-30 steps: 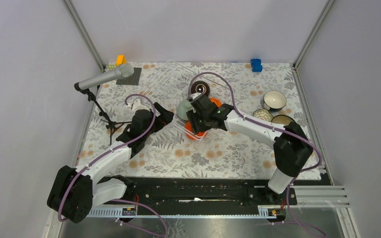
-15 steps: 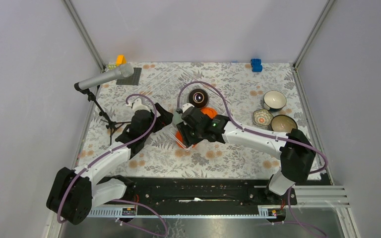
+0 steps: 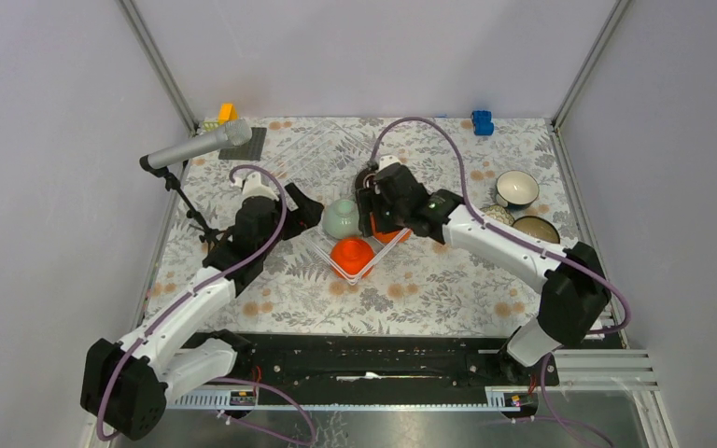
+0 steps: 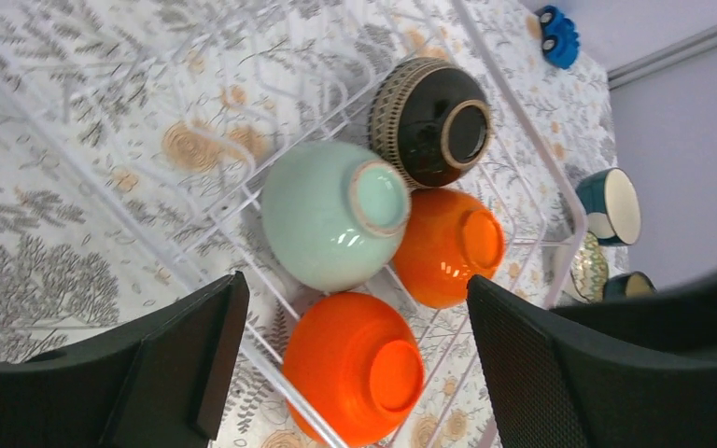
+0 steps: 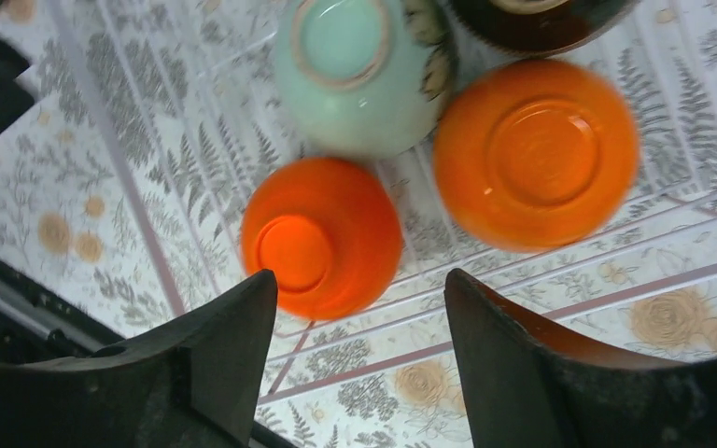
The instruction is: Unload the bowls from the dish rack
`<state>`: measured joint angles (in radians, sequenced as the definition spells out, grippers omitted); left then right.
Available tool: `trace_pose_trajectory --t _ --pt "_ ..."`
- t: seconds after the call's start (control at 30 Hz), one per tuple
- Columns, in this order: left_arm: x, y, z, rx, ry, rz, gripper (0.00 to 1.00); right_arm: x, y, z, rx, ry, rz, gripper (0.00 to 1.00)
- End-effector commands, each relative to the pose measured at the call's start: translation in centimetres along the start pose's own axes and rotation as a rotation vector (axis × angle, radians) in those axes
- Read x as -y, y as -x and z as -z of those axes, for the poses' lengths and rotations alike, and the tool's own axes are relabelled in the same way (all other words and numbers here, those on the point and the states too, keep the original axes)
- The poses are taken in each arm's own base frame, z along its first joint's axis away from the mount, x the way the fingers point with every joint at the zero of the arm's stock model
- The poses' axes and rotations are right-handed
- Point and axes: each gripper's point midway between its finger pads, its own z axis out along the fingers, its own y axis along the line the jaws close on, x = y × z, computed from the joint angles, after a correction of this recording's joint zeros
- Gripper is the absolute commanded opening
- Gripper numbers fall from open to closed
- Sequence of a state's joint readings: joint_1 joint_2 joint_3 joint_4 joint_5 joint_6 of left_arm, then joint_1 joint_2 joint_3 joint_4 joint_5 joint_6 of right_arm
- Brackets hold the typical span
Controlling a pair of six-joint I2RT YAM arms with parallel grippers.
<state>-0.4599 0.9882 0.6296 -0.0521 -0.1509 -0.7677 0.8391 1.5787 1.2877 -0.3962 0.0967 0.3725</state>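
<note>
White arms (image 3: 185,306), black joints (image 3: 569,301) (purple cables (image 3: 415,119))

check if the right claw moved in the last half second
Yes: the right claw moved up the top view, closer to the blue toy.

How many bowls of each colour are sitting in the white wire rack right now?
In the white wire dish rack:
Orange round ceramic bowls: 2
Mint green round ceramic bowl: 1
Dark brown round ceramic bowl: 1
Total: 4
</note>
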Motion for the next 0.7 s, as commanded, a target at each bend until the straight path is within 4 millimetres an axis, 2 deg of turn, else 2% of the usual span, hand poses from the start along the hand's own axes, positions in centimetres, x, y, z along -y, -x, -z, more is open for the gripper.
trace_pose_trajectory --t 0.0,0.13,0.23,0.37,0.5,0.57,0.67 --pt "3.8 2.0 0.5 -0.017 -0.102 -0.061 0.89 0.3 4.2 0.4 0.104 0.045 -0.110 0.75" --pt "4.9 1.8 -1.2 -0.071 -0.104 -0.125 0.80 0.7 5.5 -0.6 0.160 0.095 -0.257 0.84" --pt "4.9 1.6 -2.6 -0.097 -0.076 -0.160 0.74 0.6 6.1 -1.6 0.189 0.145 -0.368 0.88" --pt "4.5 1.5 -4.0 -0.098 -0.046 -0.167 0.70 0.6 6.8 -3.8 0.175 0.124 -0.488 0.90" --pt "4.0 1.4 -4.9 -0.083 -0.029 -0.170 0.69 1.9 6.2 -6.4 0.143 0.016 -0.619 0.94" --pt "3.7 1.4 -5.2 -0.076 -0.016 -0.172 0.70 2.0 5.8 -7.1 0.141 0.011 -0.668 0.99" --pt "3.3 1.9 -5.4 -0.055 0.009 -0.167 0.70 2.6 5.3 -7.8 0.147 -0.014 -0.720 1.00"
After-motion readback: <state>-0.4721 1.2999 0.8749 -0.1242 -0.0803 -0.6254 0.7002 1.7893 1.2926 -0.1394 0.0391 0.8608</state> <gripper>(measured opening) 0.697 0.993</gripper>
